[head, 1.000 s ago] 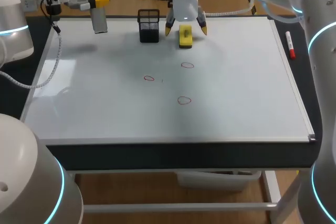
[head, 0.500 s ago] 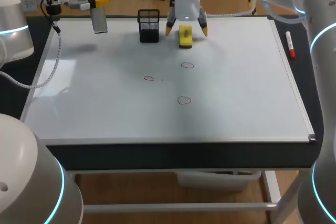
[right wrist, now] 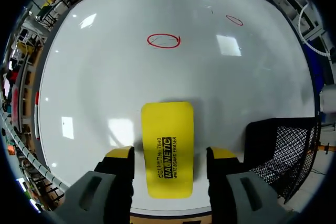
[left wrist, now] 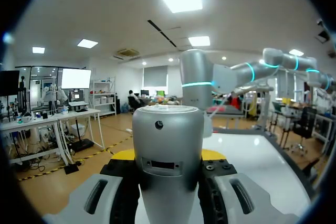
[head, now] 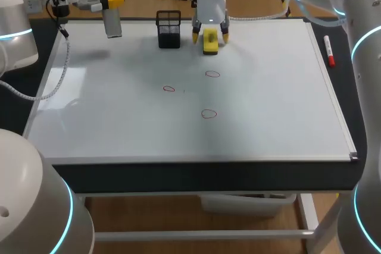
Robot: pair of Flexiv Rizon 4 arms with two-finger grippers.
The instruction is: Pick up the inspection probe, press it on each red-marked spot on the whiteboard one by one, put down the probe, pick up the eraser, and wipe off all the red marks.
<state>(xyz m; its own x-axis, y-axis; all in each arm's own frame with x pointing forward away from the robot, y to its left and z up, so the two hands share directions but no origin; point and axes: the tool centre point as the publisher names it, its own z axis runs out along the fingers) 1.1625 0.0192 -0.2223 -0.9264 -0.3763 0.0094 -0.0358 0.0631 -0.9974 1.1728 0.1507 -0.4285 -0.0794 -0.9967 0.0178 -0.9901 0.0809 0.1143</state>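
Observation:
The yellow eraser (head: 210, 41) lies flat at the far middle of the whiteboard (head: 268, 99). My right gripper (head: 209, 38) straddles the eraser (right wrist: 167, 148); its yellow fingertips (right wrist: 119, 154) stand on either side with a small gap each, so it is open. Three red-outlined marks (head: 169, 88), (head: 212, 74), (head: 208, 113) sit mid-board, ahead of the right gripper (right wrist: 168, 156); the nearest mark (right wrist: 164, 40) is just on the near side of the eraser. My left gripper (head: 113, 3) hovers at the far left corner, shut on the silver inspection probe (head: 111, 22), which fills the space between its fingers (left wrist: 167, 156).
A black mesh holder (head: 169, 29) stands just left of the eraser, close beside the right gripper (right wrist: 283, 150). A red marker (head: 328, 50) lies on the dark strip beyond the board's right edge. A white cable trails along the board's left edge (head: 59, 69).
My right gripper's fingers have drawn in from wide apart to close alongside the eraser. The left arm with the probe has not moved.

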